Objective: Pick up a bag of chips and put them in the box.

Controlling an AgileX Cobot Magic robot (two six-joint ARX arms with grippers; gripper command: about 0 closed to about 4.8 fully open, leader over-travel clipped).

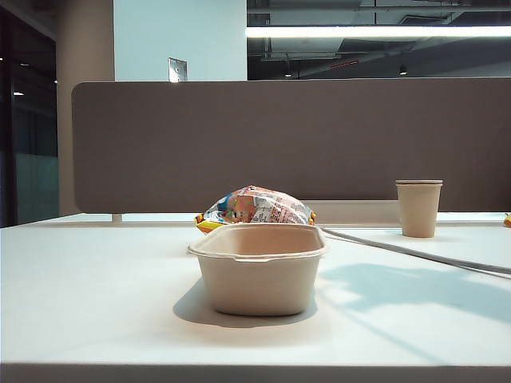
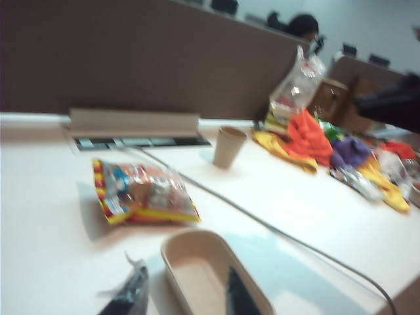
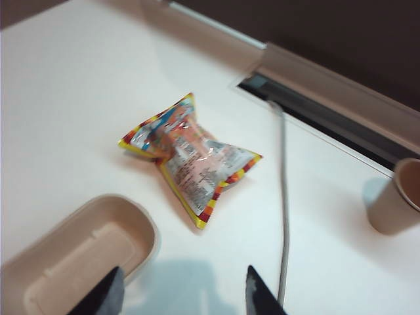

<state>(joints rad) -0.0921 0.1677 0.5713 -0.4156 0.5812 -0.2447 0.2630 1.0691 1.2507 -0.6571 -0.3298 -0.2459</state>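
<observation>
Chip bag [image 3: 190, 157] lies flat on the white table [image 1: 96, 279], just behind the fibre tray [image 1: 259, 267], apart from it. Tray's empty. Paper cup [image 1: 418, 207] stands well off to the right by the partition; grey cable [image 3: 283, 216] runs between bag and cup.

R gripper [image 3: 184, 292]: fingers apart, nothing betw them, hanging above the table near the tray end, bag ahead of it. L gripper [image 2: 187, 295]: dark fingertips apart, empty, over the tray; view is blurred. Neither arm shows in the exterior view.

Handling, my read: bag looks light, air-puffed, foil slick. It'll squash and slide, and contents prob crush if you clamp hard. It's pinched at the waist in the R wrist view, so you'd do best to take it there, across the narrow middle, or at a crimped yellow-red seam edge. Avoid the fat lobes; jaws will skate off.

Bag looks wider than the tray opening, so expect it to sit on the rim unless you lay it lengthwise.
</observation>
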